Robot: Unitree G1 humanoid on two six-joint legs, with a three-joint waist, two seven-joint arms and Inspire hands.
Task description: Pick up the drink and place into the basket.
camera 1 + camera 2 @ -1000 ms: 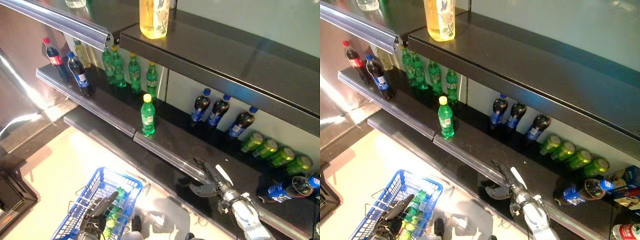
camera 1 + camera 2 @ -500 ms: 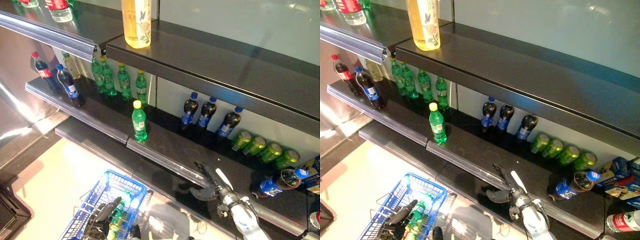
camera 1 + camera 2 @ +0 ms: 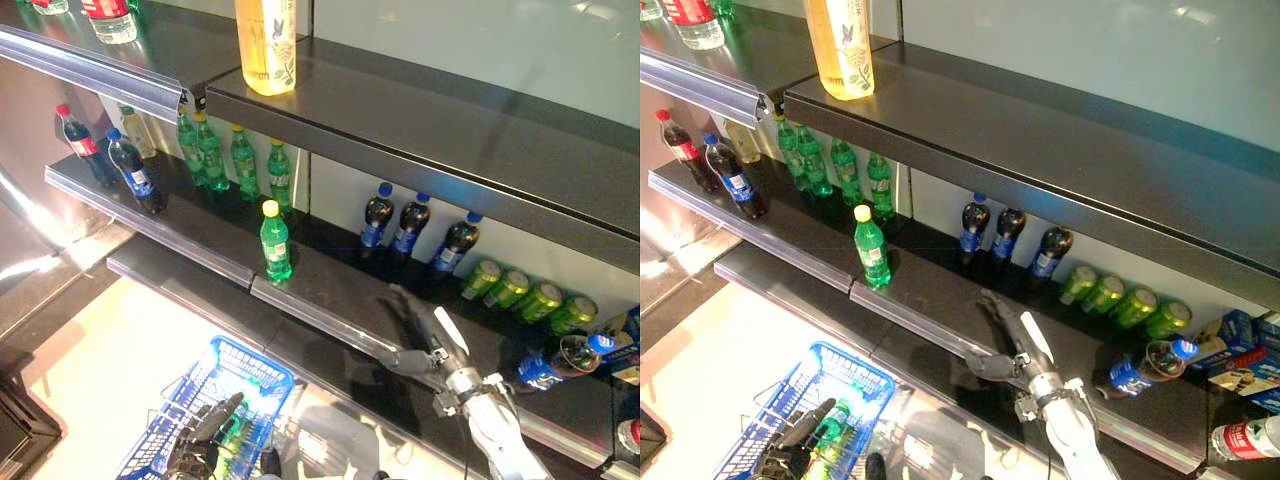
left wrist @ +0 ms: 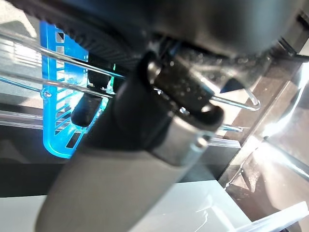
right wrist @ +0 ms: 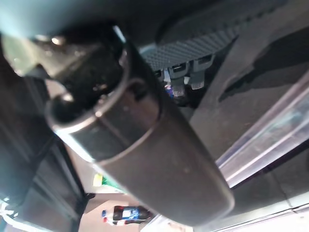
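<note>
Left hand (image 3: 205,440) low, fingers curled round wire handle of basket (image 3: 245,366); green bottles already inside. Risk: basket sways, misses drop.

Right hand (image 3: 1012,345) over middle shelf (image 3: 940,290), fingers straight and spread, empty. Drinks beyond: cola bottles (image 3: 1008,236) in row just past fingertips, green cans (image 3: 1124,303) beside. Risk: sweeping fingers topple neighbouring bottles.

Lone green bottle (image 3: 870,248) near shelf edge, well apart. Could fall if shelf is knocked.

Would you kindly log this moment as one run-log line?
right hand: open, over middle shelf, holding nothing | left hand: at blue basket, fingers unclear | basket: green bottles inside
</note>
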